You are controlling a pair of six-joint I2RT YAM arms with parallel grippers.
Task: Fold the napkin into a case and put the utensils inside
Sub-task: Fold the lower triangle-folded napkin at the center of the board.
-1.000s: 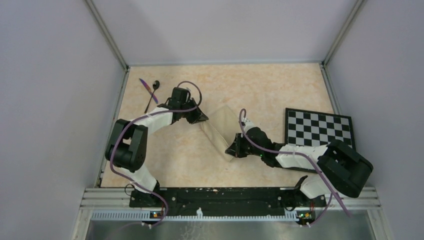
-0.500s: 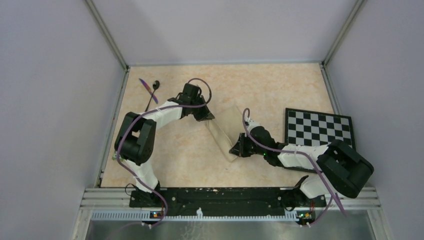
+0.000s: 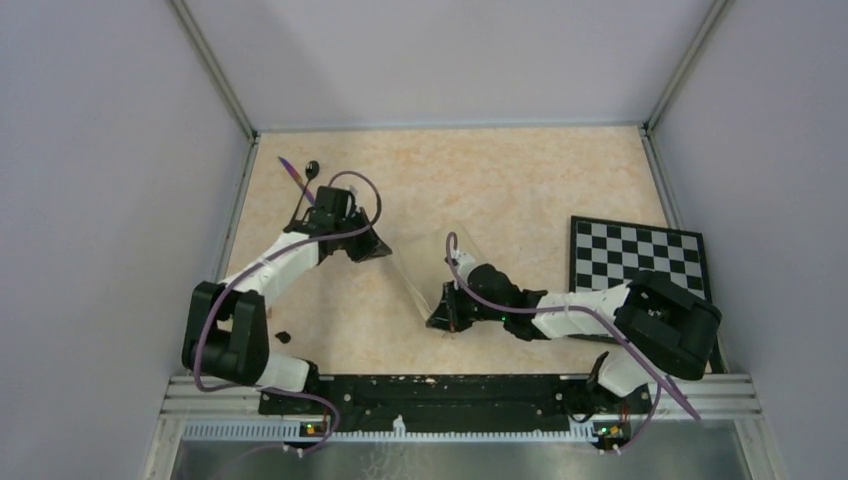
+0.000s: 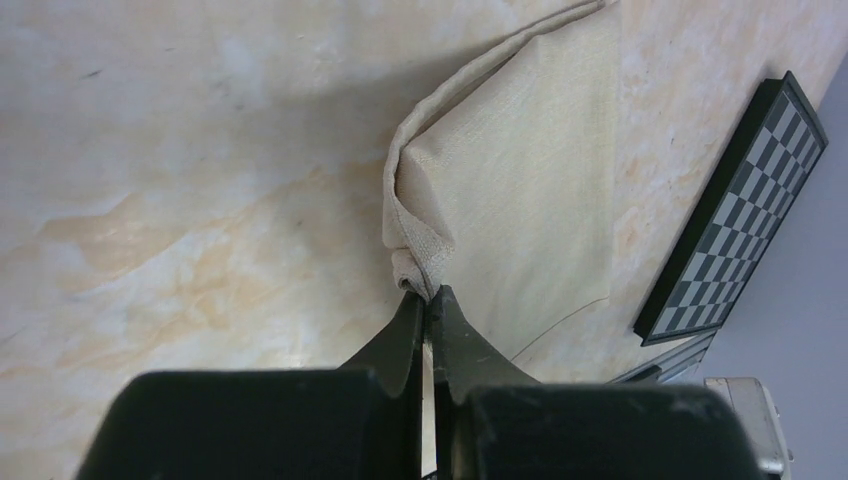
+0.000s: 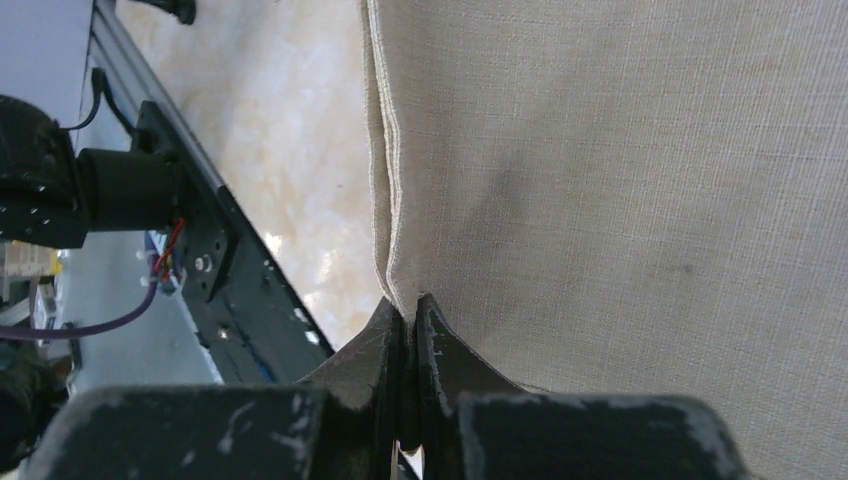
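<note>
Pale grey walls (image 3: pixel 440 60) close in a mottled beige desk (image 3: pixel 540 180), with a black-and-white checkerboard (image 3: pixel 640 255) lying flat on its right side. The napkin (image 3: pixel 425 270) sits mid-desk, a plain tan woven cloth doubled over, its stacked hems showing along one edge. It stretches between the two arms. The left fingers (image 4: pixel 428 300) are pinched shut on a bunched corner, and the right fingers (image 5: pixel 410 310) are clamped on the folded edge. The black spoon (image 3: pixel 312 168) and purple knife (image 3: pixel 290 167) lie at the far left corner, well apart from the cloth.
</note>
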